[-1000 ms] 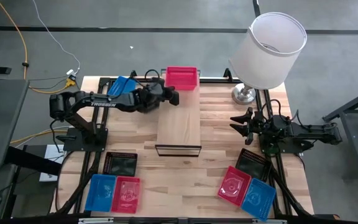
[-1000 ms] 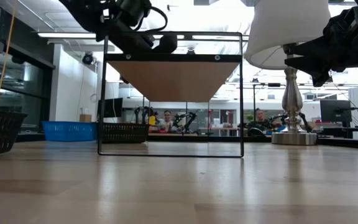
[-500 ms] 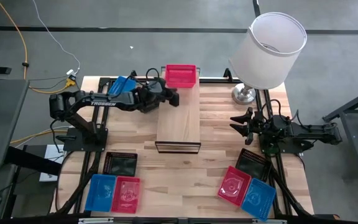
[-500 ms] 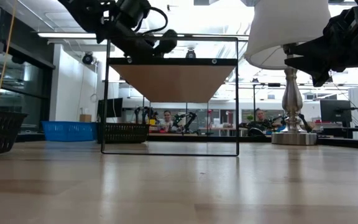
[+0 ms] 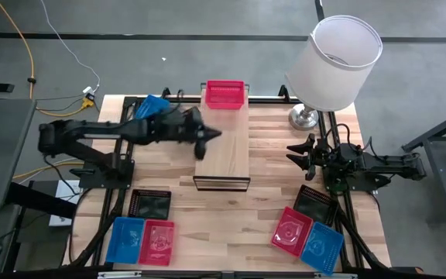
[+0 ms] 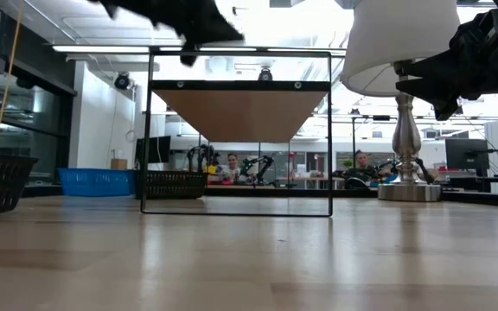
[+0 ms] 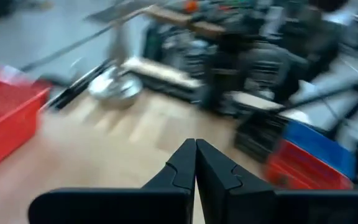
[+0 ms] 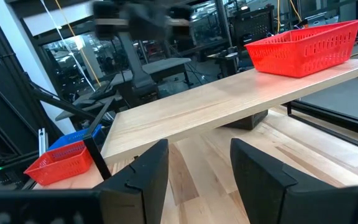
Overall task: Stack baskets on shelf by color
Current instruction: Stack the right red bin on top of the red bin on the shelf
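Note:
The shelf (image 5: 223,151) is a light wood plank on a black frame, mid-table. One red basket (image 5: 225,94) sits on its far end, also seen in the right wrist view (image 8: 303,40). My left gripper (image 5: 210,137) hovers shut above the shelf's left edge, on the near side of that basket, and touches nothing; its shut fingers show in its own view (image 7: 196,163). My right gripper (image 5: 299,153) waits open right of the shelf, its fingers apart (image 8: 199,168). A blue basket (image 5: 152,107) lies on the table at far left, partly under the left arm.
Black (image 5: 149,204), blue (image 5: 126,239) and red (image 5: 158,240) baskets lie on the table at near left. Black (image 5: 316,203), red (image 5: 291,230) and blue (image 5: 321,246) ones lie at near right. A lamp (image 5: 335,62) stands at far right.
My left gripper has drawn back from beside the red basket toward the table's near edge, swinging quickly, its arm folding back. The shelf with the red basket slid a little toward the far edge early on, then stayed still.

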You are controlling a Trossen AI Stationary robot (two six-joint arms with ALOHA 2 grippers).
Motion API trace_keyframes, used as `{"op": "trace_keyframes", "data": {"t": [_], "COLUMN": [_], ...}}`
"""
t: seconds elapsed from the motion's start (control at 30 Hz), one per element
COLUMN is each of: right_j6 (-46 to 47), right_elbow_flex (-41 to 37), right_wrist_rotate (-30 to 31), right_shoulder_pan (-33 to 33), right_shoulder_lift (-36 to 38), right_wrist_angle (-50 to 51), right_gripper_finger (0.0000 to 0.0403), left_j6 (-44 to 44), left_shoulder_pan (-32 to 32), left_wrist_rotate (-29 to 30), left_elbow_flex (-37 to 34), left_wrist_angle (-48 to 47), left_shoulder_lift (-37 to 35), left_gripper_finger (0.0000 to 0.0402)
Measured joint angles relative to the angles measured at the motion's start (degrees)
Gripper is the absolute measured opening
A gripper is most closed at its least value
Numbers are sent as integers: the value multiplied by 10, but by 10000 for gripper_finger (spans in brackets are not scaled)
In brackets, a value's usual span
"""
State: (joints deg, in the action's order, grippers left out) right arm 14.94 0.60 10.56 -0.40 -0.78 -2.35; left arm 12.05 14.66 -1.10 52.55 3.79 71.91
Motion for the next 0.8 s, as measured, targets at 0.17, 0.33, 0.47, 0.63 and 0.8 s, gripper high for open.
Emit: {"op": "trace_keyframes", "data": {"t": [0.17, 0.33, 0.47, 0.63, 0.8], "right_j6": [0, 0, 0, 0, 0], "right_elbow_flex": [0, 0, 0, 0, 0], "right_wrist_rotate": [0, 0, 0, 0, 0], "right_shoulder_pan": [0, 0, 0, 0, 0], "right_shoulder_lift": [0, 0, 0, 0, 0], "right_wrist_angle": [0, 0, 0, 0, -1], "right_gripper_finger": [161, 161, 161, 161, 161], "left_j6": [-74, -94, -117, -148, -148], "left_shoulder_pan": [-112, -199, -240, -273, -293], "left_wrist_rotate": [55, 170, 167, 165, 163], "left_elbow_flex": [-65, -181, -276, -348, -367], "left_wrist_angle": [16, 96, 191, 248, 243], "left_shoulder_lift": [-93, -180, -243, -294, -304], "left_gripper_finger": [0, 0, 0, 0, 0]}}
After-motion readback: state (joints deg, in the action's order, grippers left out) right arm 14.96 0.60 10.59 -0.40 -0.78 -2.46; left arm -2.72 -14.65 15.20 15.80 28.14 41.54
